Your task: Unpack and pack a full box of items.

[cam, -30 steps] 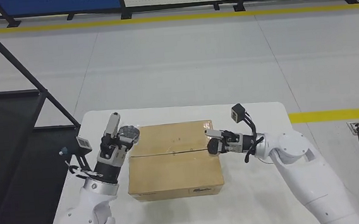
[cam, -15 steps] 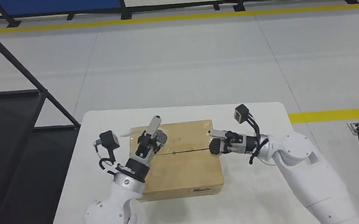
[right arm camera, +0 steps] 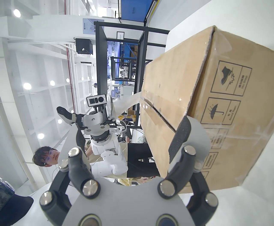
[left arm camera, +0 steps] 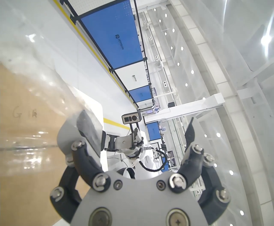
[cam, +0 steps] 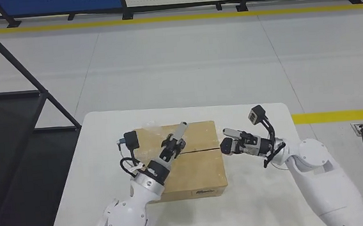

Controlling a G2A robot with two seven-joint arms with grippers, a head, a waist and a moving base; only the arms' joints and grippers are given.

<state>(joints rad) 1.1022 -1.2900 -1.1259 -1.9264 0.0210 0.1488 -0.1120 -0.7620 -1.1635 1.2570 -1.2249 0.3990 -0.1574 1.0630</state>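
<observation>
The brown box (cam: 186, 167) sits shut on the white bench (cam: 101, 145). The left arm stretches low across the top of the box. Its claw (cam: 175, 136) is spread wide just above the seam in the lid. A clear strip (right arm camera: 128, 100) runs from that claw to the seam. The right arm is bent and points at the box from the side. Its claw (cam: 226, 141) is spread too, holding nothing, just beside the box's top edge.

the box (cam: 202, 170) sits on the table (cam: 106, 138), right pincer (cam: 223, 142) seemingly just beside.
</observation>
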